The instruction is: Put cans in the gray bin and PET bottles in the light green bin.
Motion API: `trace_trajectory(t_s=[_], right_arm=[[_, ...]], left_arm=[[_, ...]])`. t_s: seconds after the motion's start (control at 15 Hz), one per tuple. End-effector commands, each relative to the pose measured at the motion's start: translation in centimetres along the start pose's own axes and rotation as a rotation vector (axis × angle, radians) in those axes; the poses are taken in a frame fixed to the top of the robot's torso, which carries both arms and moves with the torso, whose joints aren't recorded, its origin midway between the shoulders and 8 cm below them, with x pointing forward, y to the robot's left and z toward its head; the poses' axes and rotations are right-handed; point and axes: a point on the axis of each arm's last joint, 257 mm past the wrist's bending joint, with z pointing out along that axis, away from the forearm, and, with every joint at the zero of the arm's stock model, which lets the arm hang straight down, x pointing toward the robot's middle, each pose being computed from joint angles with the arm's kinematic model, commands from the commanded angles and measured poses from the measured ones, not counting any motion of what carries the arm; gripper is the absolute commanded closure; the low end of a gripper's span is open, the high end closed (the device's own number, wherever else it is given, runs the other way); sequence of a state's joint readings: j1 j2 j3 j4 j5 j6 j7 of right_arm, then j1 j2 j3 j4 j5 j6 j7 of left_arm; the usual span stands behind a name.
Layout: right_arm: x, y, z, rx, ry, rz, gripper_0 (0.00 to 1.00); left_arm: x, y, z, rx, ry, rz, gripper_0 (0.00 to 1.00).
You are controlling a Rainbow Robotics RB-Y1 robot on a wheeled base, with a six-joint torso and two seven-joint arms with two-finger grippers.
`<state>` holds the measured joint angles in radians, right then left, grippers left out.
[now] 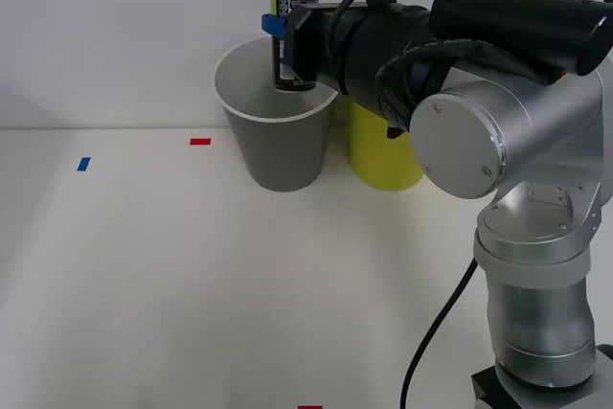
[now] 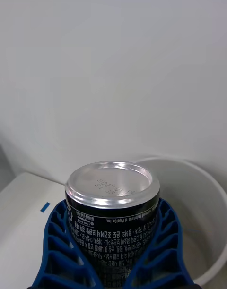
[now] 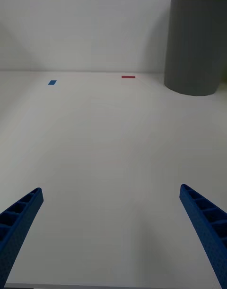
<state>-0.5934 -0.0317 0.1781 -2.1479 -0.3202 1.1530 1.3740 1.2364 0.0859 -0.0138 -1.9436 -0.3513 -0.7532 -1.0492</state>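
A small black can (image 1: 290,45) with white print and silver ends hangs over the open mouth of the gray bin (image 1: 278,146), held by my right gripper (image 1: 283,40), which is shut on it. In the right wrist view the can (image 2: 112,213) sits between the blue ribbed fingers (image 2: 59,246), with the bin's white inside (image 2: 198,208) below and behind it. The light green bin (image 1: 383,155) stands just right of the gray one, largely hidden by my right arm. My left gripper (image 3: 111,232) is open low over the bare table, with the gray bin (image 3: 196,43) ahead of it.
A red tape mark (image 1: 199,141) and a blue tape mark (image 1: 83,164) lie on the white table left of the bins. Another red mark (image 1: 309,407) sits at the front edge. A white wall rises close behind the bins.
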Motion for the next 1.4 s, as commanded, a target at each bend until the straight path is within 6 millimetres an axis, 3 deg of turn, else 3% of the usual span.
trace_trajectory(t_s=[0.07,0.33,0.6,1.0,1.4], right_arm=[[-2.2,0.4,0.7,-0.017,-0.049,-0.018,1.0],[-4.0,0.3,1.3,-0.017,-0.074,-0.046,1.0],[-4.2,-1.3,4.3,-0.017,-0.122,-0.035,1.0],[-3.2,-3.2,7.7,-0.002,-0.147,-0.053,1.0],[-2.6,-3.8,8.4,0.002,-0.156,-0.075,1.0]], left_arm=[[0.0,0.0,0.0,0.0,0.0,0.0,0.0],[0.0,0.0,0.0,0.0,0.0,0.0,0.0],[0.0,0.0,0.0,0.0,0.0,0.0,0.0],[0.0,0.0,0.0,0.0,0.0,0.0,0.0],[0.0,0.0,0.0,0.0,0.0,0.0,0.0]])
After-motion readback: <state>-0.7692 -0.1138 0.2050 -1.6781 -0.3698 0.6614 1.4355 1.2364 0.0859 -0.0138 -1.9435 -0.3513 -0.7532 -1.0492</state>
